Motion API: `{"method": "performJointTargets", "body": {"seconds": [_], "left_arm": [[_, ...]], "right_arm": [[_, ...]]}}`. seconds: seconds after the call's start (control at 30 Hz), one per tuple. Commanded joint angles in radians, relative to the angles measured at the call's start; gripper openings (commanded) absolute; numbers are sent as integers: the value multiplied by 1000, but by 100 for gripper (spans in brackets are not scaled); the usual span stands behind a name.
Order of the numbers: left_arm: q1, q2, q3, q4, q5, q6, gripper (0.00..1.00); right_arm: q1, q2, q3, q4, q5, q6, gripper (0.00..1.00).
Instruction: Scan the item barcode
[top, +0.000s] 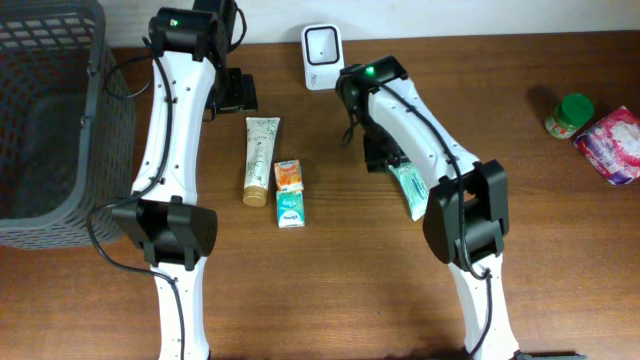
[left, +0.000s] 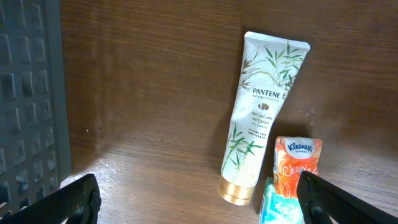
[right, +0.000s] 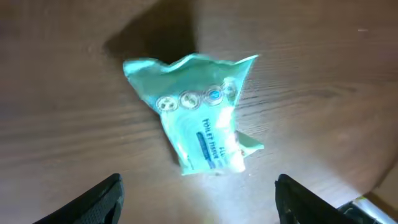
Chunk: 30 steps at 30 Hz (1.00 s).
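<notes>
Right gripper (right: 198, 186): its two fingers are standing wide apart, and it is holding nothing.
Teal pack (right: 198, 118): it is lying on the table (top: 330, 290), right under the right gripper, between the two fingers but not touching them.
Why the gripper is hanging there: I think the open fingers are waiting over the pack so they can close on it. That is only my guess.
Scanner (top: 321, 45): the white box is standing at the back of the table, facing forward so a barcode can be shown to it.
Pack and scanner: the pack is lying in front of the scanner, over on the right arm's side and well apart from it. So I think it is not being scanned yet.
Left gripper (left: 198, 186): it is wide open too and holding nothing. It is hanging above the tube (left: 261, 118) and the tissue packs (left: 297, 163).
Barcode: I am not seeing one on the pack's top side.
</notes>
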Motion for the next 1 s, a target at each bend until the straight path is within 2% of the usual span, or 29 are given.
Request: {"method": "performJointTargets", "body": {"seconds": [0.0,0.07,0.13,0.2,0.3,0.5,0.63,0.67,0.73,0.77,0.83,0.9,0.97], "left_arm": [[-2,-8,-1,-1,-14,12,99],[-2,-8,-1,-1,-14,12,99],[-2,-8,-1,-1,-14,12,99],[-2,-8,-1,-1,-14,12,99],[-2,-8,-1,-1,-14,12,99],[-2,-8,-1,-1,-14,12,99],[-2,-8,-1,-1,-14,12,99],[-2,-8,-1,-1,-14,12,99],[-2,-8,-1,-1,-14,12,99],[-2,-8,-1,-1,-14,12,99],[-2,-8,-1,-1,-14,12,99],[-2,-8,-1,-1,-14,12,99],[-2,-8,-1,-1,-14,12,99]], "right_arm": [[11,3,-28,5,-87,-111,73],[39,3,-76,35,-13,-76,72],[63,3,-145,71,113,24,72],[84,3,-236,128,262,141,68],[89,3,-307,170,336,217,63],[88,5,-460,336,364,216,63],[65,5,-462,377,320,151,62],[52,5,-455,385,285,123,56],[4,2,-398,374,143,68,31],[-21,1,-361,358,83,53,22],[-65,-1,-272,295,16,43,11],[-100,-4,-182,233,-58,-14,11],[-144,-5,-80,176,-261,-114,12]]}}
